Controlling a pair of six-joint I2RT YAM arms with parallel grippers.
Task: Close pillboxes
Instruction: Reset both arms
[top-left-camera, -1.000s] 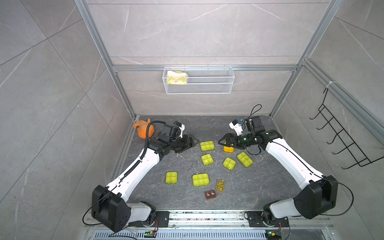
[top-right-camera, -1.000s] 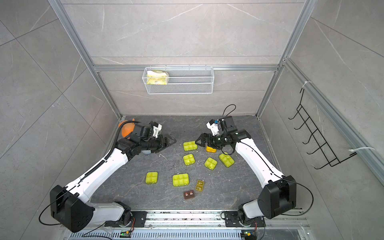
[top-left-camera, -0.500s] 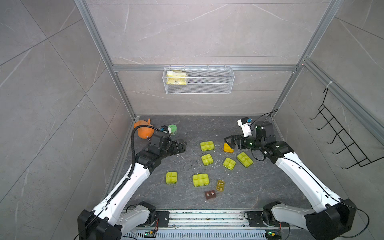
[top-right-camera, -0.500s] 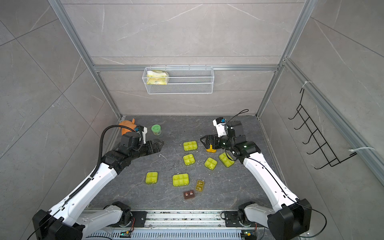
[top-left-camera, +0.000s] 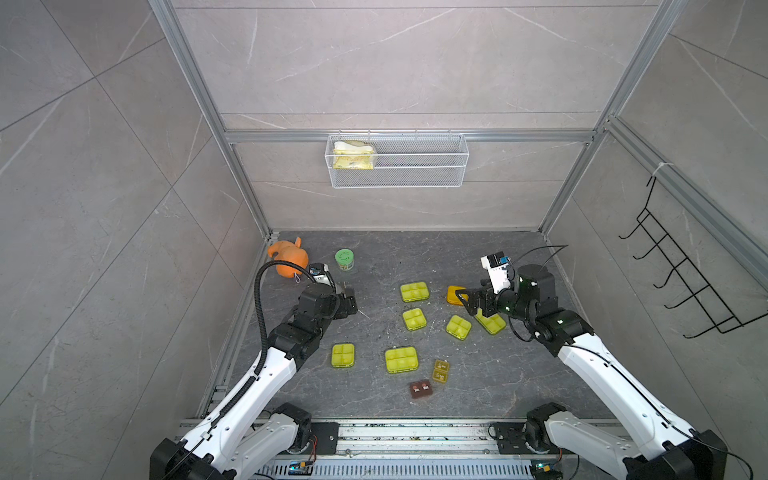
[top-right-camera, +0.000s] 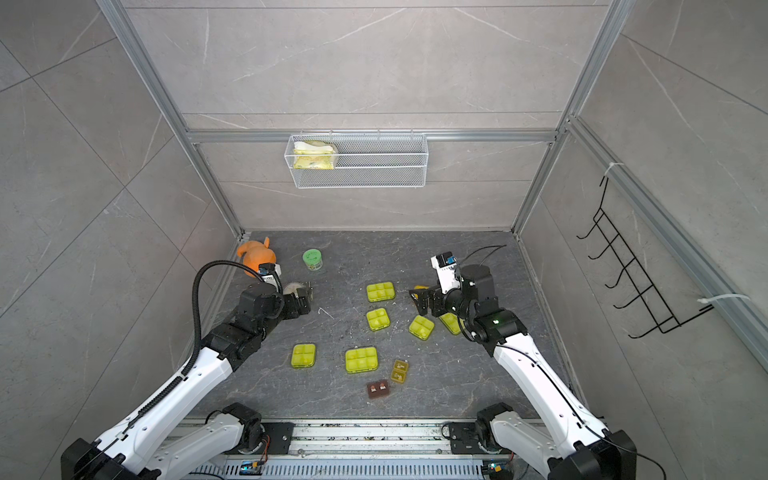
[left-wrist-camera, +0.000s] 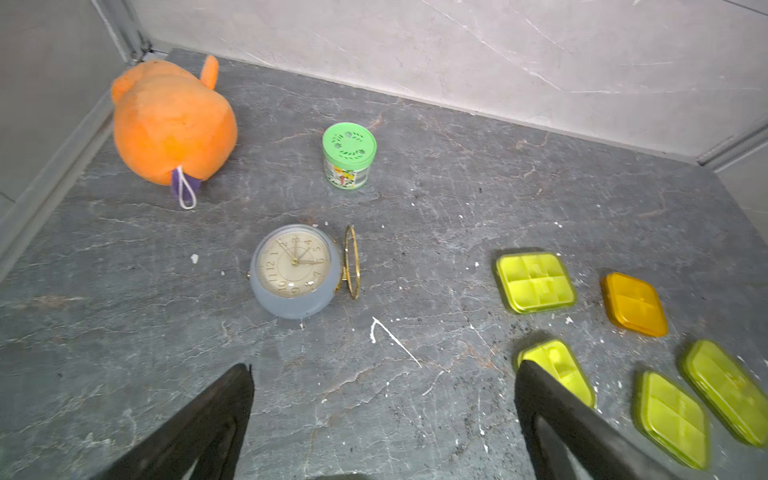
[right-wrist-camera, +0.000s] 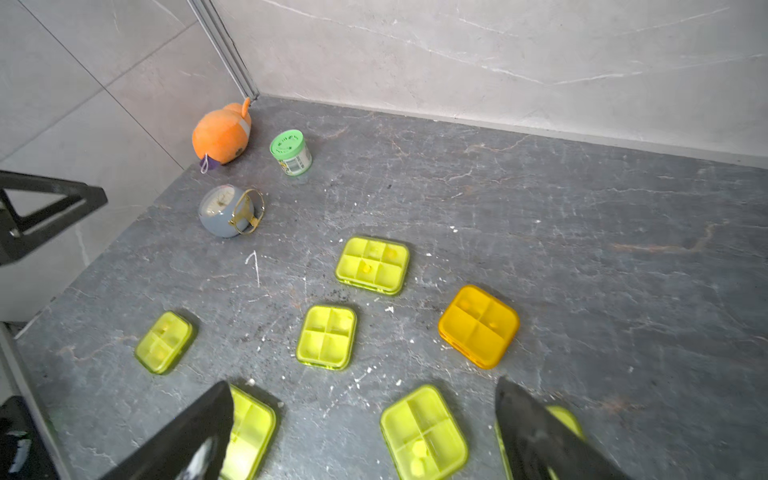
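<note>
Right now both arms hang over the dark worktop, carrying nothing. The left fingers are spread wide and empty above bare stone, near the grey clock, which lies face up with its brass ring at one side. The right fingers are also released and empty, poised over the yellow-green boxes. One of these, the covered pillbox, is partly hidden beneath them in both top views.

The orange pillbox lies just beside those fingers with its lid flat. The far six-cell pillbox sits next to it, and the middle four-cell pillbox and the tilted four-cell pillbox lie nearer the robot. Closer to the rail are the lone four-cell pillbox, the near six-cell pillbox, the tiny amber pillbox and the brown pillbox. The boxes are all apart from one another and every lid looks shut.

A green-lidded jar and an orange plush toy stand toward the far left corner.
</note>
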